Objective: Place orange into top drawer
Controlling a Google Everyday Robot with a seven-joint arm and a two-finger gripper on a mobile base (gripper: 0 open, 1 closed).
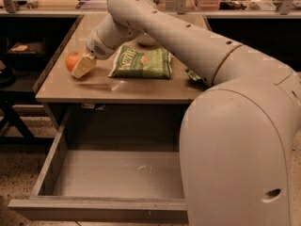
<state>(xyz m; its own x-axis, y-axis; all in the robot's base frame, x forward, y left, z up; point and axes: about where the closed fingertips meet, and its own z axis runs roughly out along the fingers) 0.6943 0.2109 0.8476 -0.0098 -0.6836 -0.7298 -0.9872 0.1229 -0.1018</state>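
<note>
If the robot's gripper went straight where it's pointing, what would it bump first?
Probably the orange. The gripper is above the left side of the table as the picture shows it, aimed down and left, and the orange sits right at its tip. I cannot tell whether they already touch.

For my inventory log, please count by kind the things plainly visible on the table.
Fruit: 1, the orange; the gripper is right beside it.
Snack bag: 1, green.
Partly hidden green item: 1.
Total: 3.
</note>
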